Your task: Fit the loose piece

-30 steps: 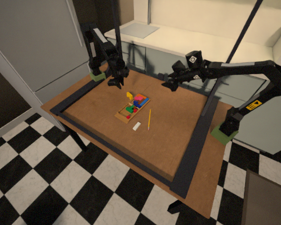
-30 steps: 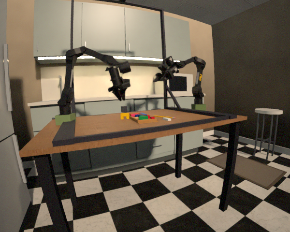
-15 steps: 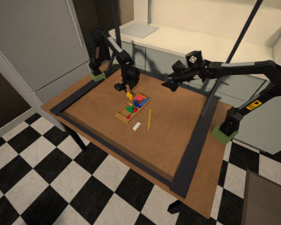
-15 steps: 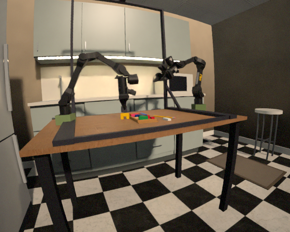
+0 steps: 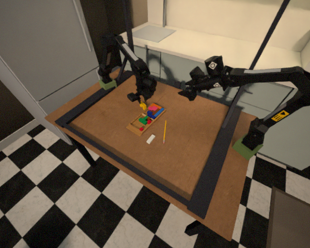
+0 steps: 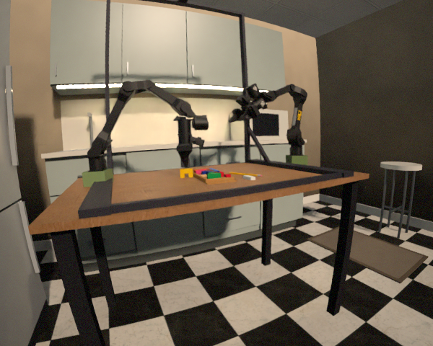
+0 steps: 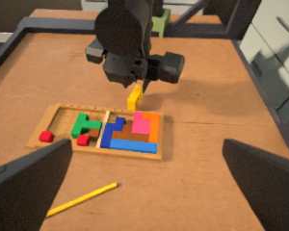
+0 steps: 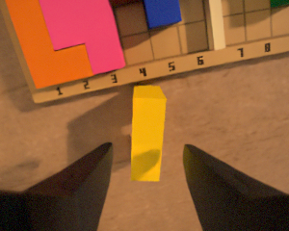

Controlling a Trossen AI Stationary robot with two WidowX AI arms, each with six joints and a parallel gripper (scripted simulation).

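The wooden puzzle board (image 5: 144, 115) lies flat on the table. Its one field holds orange, pink, blue and brown pieces around a hole (image 7: 130, 130). The other field holds a green piece (image 7: 85, 126) and small red pieces. The yellow loose piece (image 5: 142, 105) stands on the table just beside the board's numbered edge. My right gripper (image 8: 147, 150) hangs straight down over it, open, with a finger on each side of the yellow piece (image 8: 147, 132) and a gap to both. My left gripper (image 5: 185, 93) is open and empty, high above the table, away from the board.
A yellow pencil (image 5: 164, 131) and a white eraser (image 5: 150, 139) lie on the table beyond the board's near side. A dark raised frame (image 5: 211, 160) borders the work area. The green arm bases stand at two corners.
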